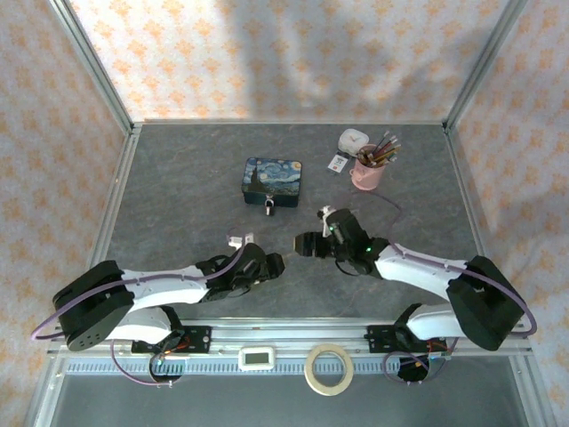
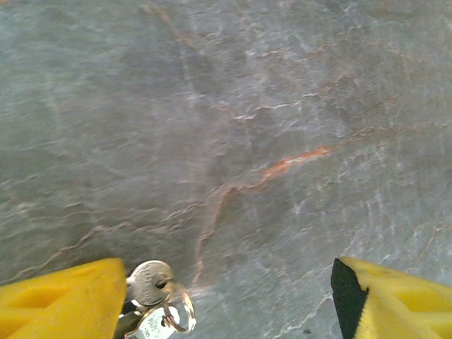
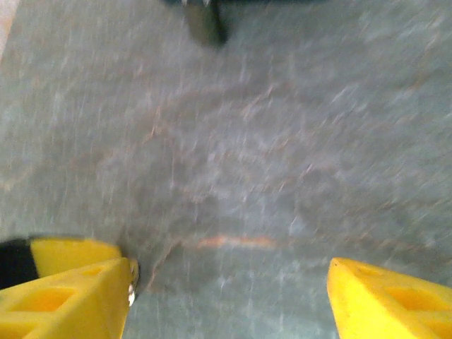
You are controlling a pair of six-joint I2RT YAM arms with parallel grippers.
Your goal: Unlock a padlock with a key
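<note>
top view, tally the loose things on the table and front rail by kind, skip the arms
tin box: 1
padlock: 1
pink cup of pencils: 1
white round object: 1
small card: 1
tape roll: 1
white display unit: 1
total: 7

The worktop is dark grey with a stone pattern of pale veins. A rust-orange streak runs ahead of the left pincer. Both pincers have yellow fingers, the right pincer as well, and the left one's right finger is black on its inner face. The key, by the left pincer's left finger, is silvery. Beyond both pincers, the tin is deep blue with yellow swirls and the padlock is dark. Beyond the right pincer, the cup is pink and its pencils are many-coloured. The walls are cream with repeating orange florals.
</note>
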